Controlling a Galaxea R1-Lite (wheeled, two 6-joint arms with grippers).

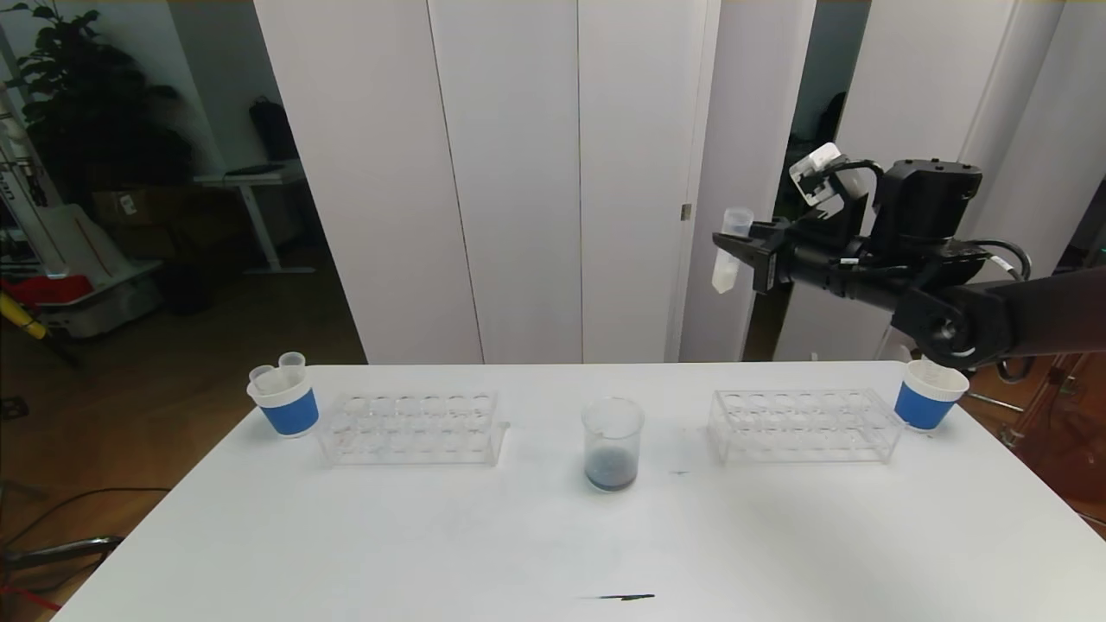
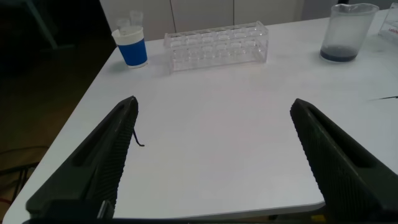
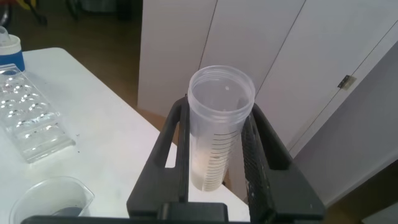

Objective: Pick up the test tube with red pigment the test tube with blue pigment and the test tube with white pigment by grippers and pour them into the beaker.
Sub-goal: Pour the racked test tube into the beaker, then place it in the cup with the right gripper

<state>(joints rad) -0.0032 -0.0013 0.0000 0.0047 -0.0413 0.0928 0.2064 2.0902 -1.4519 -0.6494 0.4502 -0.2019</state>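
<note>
My right gripper [image 1: 730,250] is shut on the test tube with white pigment [image 1: 728,259], upright, high above the table's back right. In the right wrist view the tube [image 3: 214,155] sits between the fingers [image 3: 264,155] with cream liquid at its bottom. The beaker [image 1: 613,445] stands mid-table, lower and to the left of the tube, with dark bluish liquid in its bottom; it also shows in the left wrist view [image 2: 346,31]. My left gripper [image 2: 214,102] is open and empty over the table's near left part. No tube with blue or red liquid shows.
Two clear tube racks [image 1: 410,425] [image 1: 799,423] flank the beaker. A blue-sleeved paper cup [image 1: 285,402] at the far left holds two tubes, their contents hidden. Another cup [image 1: 929,393] stands at the far right. A dark streak [image 1: 618,596] lies near the front edge.
</note>
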